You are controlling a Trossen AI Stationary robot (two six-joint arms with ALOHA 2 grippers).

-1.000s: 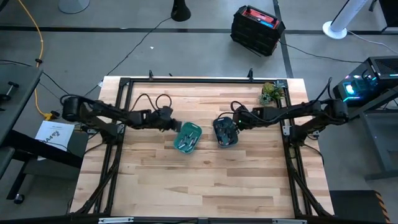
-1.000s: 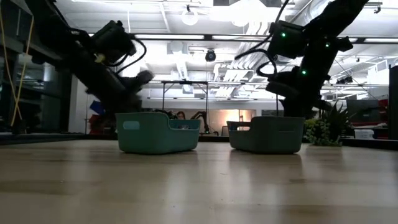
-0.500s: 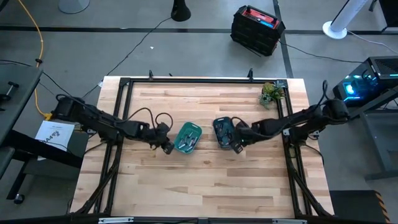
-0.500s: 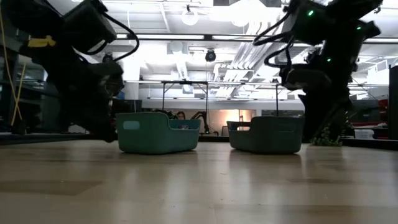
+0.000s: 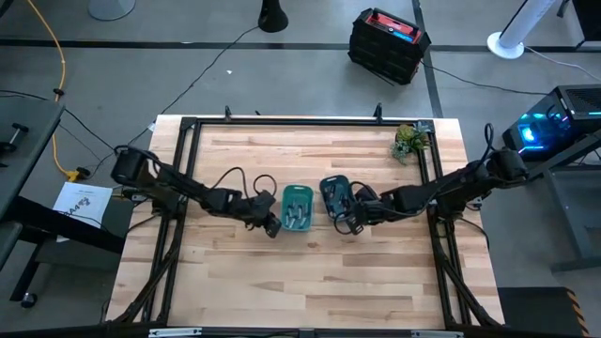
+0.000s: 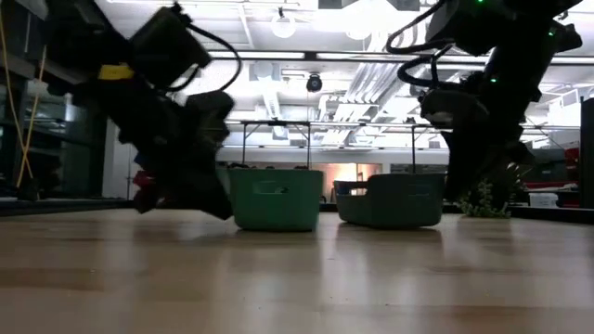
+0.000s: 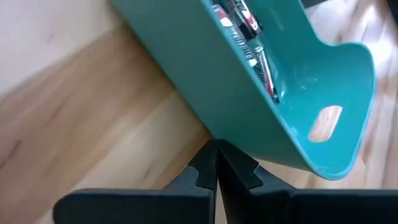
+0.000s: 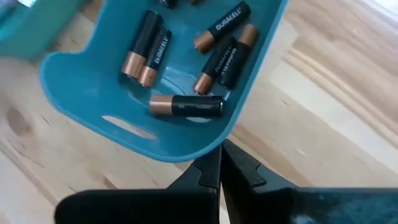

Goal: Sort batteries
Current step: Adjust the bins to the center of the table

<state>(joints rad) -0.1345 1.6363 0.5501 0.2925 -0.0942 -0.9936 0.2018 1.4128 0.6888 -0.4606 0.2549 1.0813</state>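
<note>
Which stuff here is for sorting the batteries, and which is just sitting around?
For the job:
batteries
left teal bin
right teal bin
left gripper
right gripper

Just about:
plant
black case
paper

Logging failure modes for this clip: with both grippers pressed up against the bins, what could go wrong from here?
1. The left gripper, fingers shut, touches the green bin wall; a further push may slide or tip it, spilling the batteries.
2. The right gripper, also shut, sits at the blue bin rim; nudging could drive it into the green bin close beside it.
</note>
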